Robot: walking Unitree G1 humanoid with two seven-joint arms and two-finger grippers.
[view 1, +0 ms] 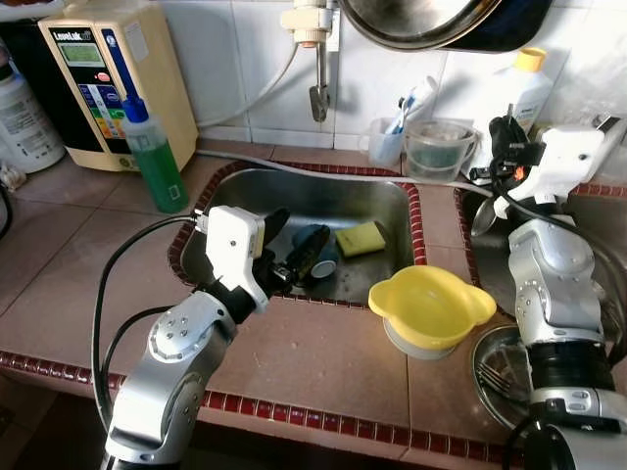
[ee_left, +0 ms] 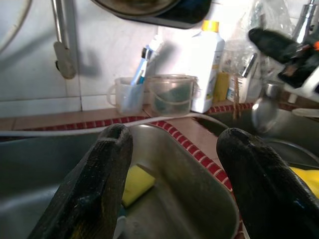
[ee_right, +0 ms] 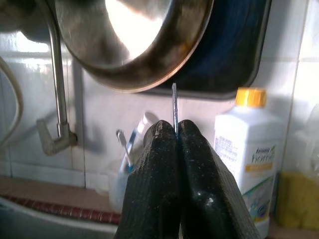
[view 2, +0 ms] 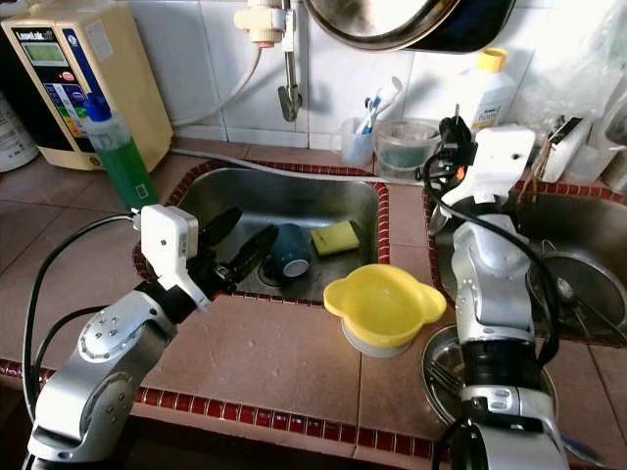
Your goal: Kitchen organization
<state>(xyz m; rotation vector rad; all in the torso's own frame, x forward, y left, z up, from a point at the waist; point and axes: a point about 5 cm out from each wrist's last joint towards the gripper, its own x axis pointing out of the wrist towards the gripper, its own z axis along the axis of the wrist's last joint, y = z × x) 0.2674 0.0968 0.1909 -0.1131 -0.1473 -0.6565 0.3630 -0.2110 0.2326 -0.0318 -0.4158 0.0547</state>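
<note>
Over the steel sink [view 1: 323, 191] my left gripper [view 1: 294, 240] is open, its black fingers [ee_left: 94, 194] spread well above a dark teal mug [view 1: 318, 257] that lies on the sink floor. A yellow sponge [view 1: 361, 238] rests beside the mug. My right gripper [view 1: 505, 132] is raised at the right of the sink, shut on a metal spoon [ee_left: 264, 107]. The spoon's thin handle [ee_right: 174, 104] sticks up between the pads and its bowl hangs below the wrist.
A yellow bowl [view 1: 429, 305] sits on a white bowl at the sink's front right corner. A green soap bottle [view 1: 157, 157] and a water machine [view 1: 98, 69] stand at the left. A toothbrush cup [view 1: 387, 142], plastic tub [view 1: 438, 149] and white bottle [view 1: 524, 88] line the back wall. A fork lies on a metal plate [view 1: 500, 377].
</note>
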